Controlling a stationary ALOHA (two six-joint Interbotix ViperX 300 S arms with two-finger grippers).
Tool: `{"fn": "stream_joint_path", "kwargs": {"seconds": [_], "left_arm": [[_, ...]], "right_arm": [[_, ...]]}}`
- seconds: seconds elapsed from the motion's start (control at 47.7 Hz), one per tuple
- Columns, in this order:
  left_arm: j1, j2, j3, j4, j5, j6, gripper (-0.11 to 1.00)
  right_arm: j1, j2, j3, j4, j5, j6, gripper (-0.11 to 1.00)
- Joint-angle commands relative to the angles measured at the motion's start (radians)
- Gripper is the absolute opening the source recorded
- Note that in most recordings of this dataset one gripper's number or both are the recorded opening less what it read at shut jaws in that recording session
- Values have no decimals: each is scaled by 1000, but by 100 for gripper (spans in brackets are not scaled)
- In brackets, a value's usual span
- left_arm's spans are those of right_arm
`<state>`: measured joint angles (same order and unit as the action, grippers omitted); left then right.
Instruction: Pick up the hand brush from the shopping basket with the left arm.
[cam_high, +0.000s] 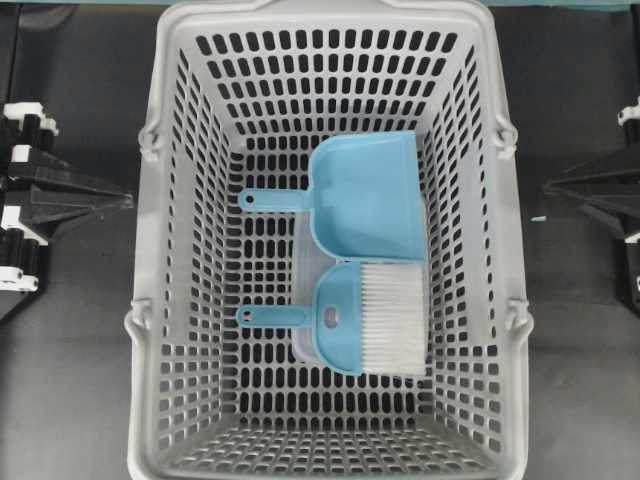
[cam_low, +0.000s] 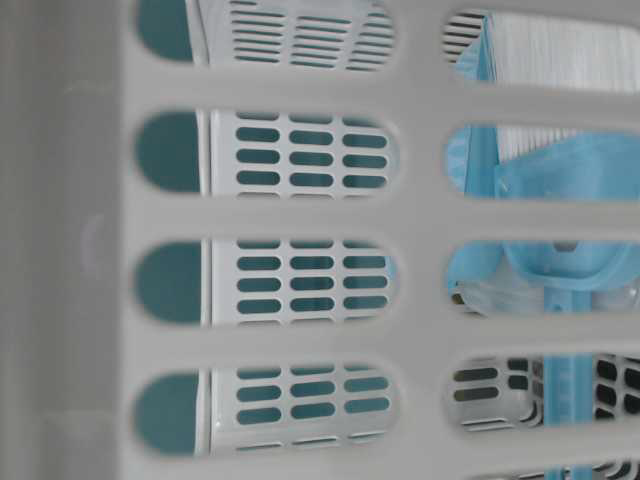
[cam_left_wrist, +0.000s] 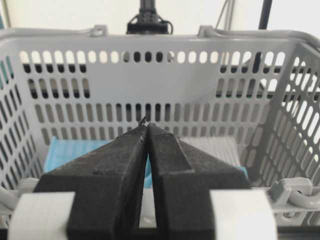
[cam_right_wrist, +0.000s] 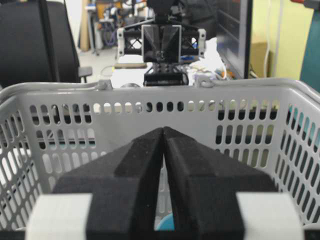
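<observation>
The hand brush (cam_high: 345, 320) lies flat on a clear plastic container in the shopping basket (cam_high: 146, 260), its white bristles (cam_high: 392, 322) toward the right wall and its thin handle (cam_high: 270, 317) pointing left. At table level the hand brush (cam_low: 590, 170) shows through the wall slots. My left gripper (cam_high: 128, 200) is shut and empty, outside the basket's left wall. In the left wrist view the left gripper (cam_left_wrist: 147, 125) points over the rim, with white bristles (cam_left_wrist: 215, 147) beyond it. My right gripper (cam_high: 548, 186) is shut outside the right wall; the right wrist view shows the right gripper (cam_right_wrist: 163, 129) empty.
A blue dustpan (cam_high: 365, 195) lies just behind the brush, its handle also pointing left, its edge touching the brush. The basket's tall slotted walls (cam_left_wrist: 150, 85) stand between both grippers and the brush. Folded handles rest on the rim (cam_high: 505, 135). The dark table (cam_high: 70, 380) surrounds the basket.
</observation>
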<state>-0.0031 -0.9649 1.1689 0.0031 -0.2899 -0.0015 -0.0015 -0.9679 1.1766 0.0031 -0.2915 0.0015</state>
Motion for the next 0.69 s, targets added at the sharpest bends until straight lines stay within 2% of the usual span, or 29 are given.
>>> {"fn": "stream_joint_path", "kwargs": {"seconds": [0.0,0.063,0.084,0.105,0.315,0.504,0.671], "left_arm": [[-2,9,-63,41,60,-23,6],[-2,15,-112,41,152,-40,1],[-3,18,-129,41,184,-43,0],[-6,21,-147,41,216,-46,0],[-60,114,-376,41,565,-49,0],[-110,279,-586,41,839,-49,0],[-127,436,-739,41,1020,-49,0]], "right_arm": [[-8,6,-15,2,-3,5,0],[-9,-2,-17,12,14,5,3],[-9,-5,-17,12,21,5,1],[-9,-8,-17,12,31,5,-2],[-9,-43,-37,12,163,5,-2],[-9,-81,-49,12,256,2,-2],[-15,-97,-54,12,282,0,-2]]}}
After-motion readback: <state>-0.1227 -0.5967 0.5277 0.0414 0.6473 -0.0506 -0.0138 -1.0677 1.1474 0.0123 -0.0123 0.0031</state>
